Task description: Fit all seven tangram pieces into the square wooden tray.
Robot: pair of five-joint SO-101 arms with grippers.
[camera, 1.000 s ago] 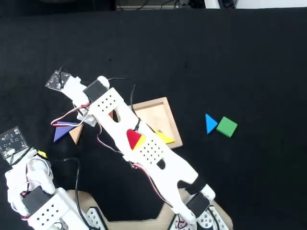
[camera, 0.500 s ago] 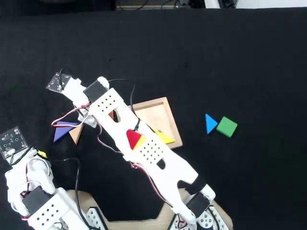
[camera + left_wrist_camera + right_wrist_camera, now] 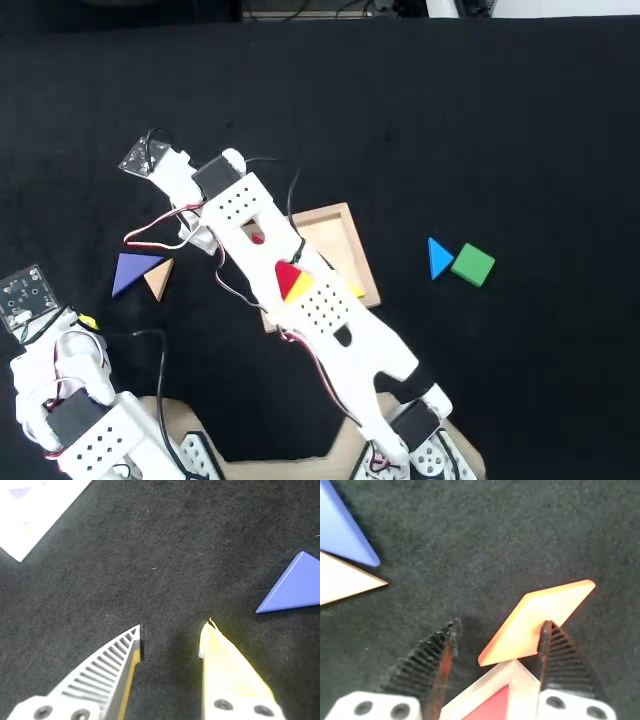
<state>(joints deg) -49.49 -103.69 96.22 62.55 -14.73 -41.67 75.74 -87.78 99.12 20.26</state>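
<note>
The square wooden tray [image 3: 335, 232] lies mid-table, largely under my right arm [image 3: 240, 210]. Red [image 3: 285, 277] and yellow [image 3: 349, 290] pieces lie in it. My right gripper [image 3: 497, 630] stands open low over the cloth at the tray's corner [image 3: 506, 674], with an orange parallelogram [image 3: 535, 612] between its fingers, against one fingertip. A purple-blue triangle [image 3: 133, 270] and a tan triangle [image 3: 160, 281] lie left of the tray. A blue triangle [image 3: 437, 257] and a green square [image 3: 473, 265] lie to the right. My left gripper [image 3: 172, 632] is open over bare cloth near the purple-blue triangle [image 3: 295, 587].
Black cloth covers the whole table. My left arm [image 3: 60, 390] sits folded at the front left corner. Both arm bases stand on a wooden board [image 3: 250, 465] at the front edge. The far half of the table holds nothing.
My right arm's wrist has swung right, toward the tray, uncovering the purple-blue and tan triangles. The orange piece is now hidden under that arm. The left arm has not moved.
</note>
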